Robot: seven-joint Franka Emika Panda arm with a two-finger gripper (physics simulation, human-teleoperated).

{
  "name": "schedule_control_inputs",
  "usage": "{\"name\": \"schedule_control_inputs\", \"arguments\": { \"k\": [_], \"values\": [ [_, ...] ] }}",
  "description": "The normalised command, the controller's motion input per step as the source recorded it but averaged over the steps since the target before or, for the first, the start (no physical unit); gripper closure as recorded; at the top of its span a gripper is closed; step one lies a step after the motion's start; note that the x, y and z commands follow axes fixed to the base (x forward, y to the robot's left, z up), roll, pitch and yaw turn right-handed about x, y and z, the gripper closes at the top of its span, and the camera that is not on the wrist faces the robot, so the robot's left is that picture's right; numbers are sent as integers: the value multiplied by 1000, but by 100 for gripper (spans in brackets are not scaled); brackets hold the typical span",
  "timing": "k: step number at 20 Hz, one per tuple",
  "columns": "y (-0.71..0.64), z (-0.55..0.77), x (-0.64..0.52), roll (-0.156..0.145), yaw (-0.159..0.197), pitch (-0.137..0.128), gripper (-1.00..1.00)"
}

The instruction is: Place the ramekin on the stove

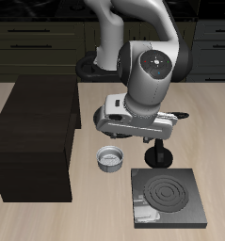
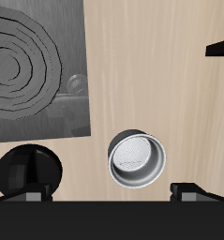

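Note:
The ramekin [image 1: 110,159] is a small round grey-white cup standing upright on the table between the brown cabinet and the stove. In the wrist view the ramekin [image 2: 136,157] lies just ahead of the gap between my fingers. The stove [image 1: 168,195] is a flat dark grey slab with ring marks, near the table's front edge; it also shows in the wrist view [image 2: 38,66]. My gripper [image 1: 123,137] is open and empty, above and slightly behind the ramekin. Both fingertips [image 2: 34,193] show, spread wide apart.
A large dark brown cabinet block [image 1: 37,132] stands beside the ramekin. The stove's round black control knob [image 1: 159,155] sits just behind its slab and close to my gripper; it also shows in the wrist view [image 2: 29,169]. A black frying pan [image 1: 86,66] lies farther back, behind the arm.

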Motion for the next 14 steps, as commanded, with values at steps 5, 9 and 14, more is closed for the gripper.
{"name": "schedule_control_inputs", "arguments": {
  "k": [5, 9, 14],
  "values": [
    [43, -154, -154, 15, -11, -47, -100],
    [41, -112, -250, 36, -21, -62, -100],
    [-7, -117, -240, 25, -14, -70, -100]
  ]
}}
